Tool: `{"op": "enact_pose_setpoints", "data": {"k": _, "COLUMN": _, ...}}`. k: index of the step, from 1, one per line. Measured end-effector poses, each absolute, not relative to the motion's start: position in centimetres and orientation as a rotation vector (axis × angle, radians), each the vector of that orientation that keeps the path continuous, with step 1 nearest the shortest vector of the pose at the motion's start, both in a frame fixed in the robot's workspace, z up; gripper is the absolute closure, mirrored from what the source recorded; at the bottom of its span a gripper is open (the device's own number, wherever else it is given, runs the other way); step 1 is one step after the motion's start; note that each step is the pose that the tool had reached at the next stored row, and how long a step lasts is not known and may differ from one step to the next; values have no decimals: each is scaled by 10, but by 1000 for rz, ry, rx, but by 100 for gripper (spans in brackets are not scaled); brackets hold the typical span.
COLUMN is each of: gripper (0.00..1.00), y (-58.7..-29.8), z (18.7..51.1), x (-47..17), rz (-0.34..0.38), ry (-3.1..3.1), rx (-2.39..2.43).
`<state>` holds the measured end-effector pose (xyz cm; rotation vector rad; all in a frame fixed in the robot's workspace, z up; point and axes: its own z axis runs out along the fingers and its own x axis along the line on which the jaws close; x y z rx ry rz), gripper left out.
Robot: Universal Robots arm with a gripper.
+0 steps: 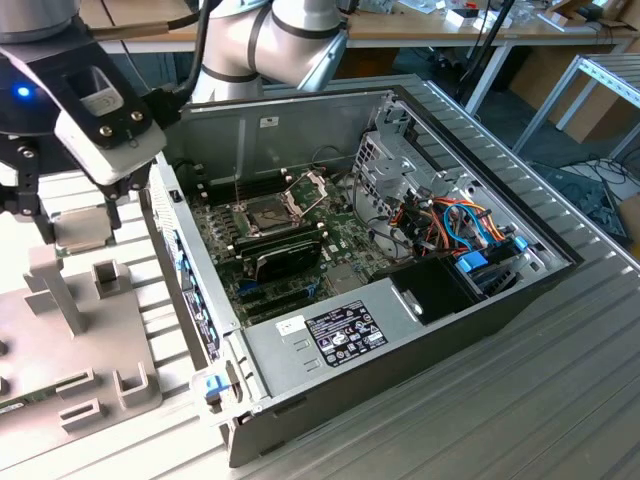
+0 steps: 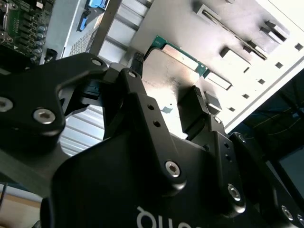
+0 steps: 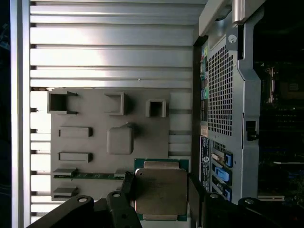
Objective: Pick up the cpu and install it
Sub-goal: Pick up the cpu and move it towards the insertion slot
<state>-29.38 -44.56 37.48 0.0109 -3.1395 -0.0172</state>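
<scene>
Pincer [image 3: 161,186] pinches the cpu [image 3: 160,192] by two opposite edges; I hold it flat, silver top up, at one edge of the grey fixture plate [image 3: 95,147]; whether it clears the plate I cannot tell; perforated rear wall of the computer case [image 3: 223,95] stands close beside; slatted aluminium table [image 3: 109,47] runs open past the plate's other edges.

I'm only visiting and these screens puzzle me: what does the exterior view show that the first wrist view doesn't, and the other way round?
Exterior view: the robot arm itself, plus the whole open computer case with its power supply and orange and blue cables. First wrist view: the cpu, a small silver-grey square at the edge of the grey fixture plate, with the gripper at it. Both: the fixture plate, the ribbed table and the case wall with blue ports.
</scene>
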Motion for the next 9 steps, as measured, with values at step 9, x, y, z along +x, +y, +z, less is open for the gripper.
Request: {"op": "enact_pose_setpoints", "data": {"k": 9, "gripper": 45, "y": -446, "z": 375, "x": -270, "rz": -17, "ry": -3139, "rx": 11}}
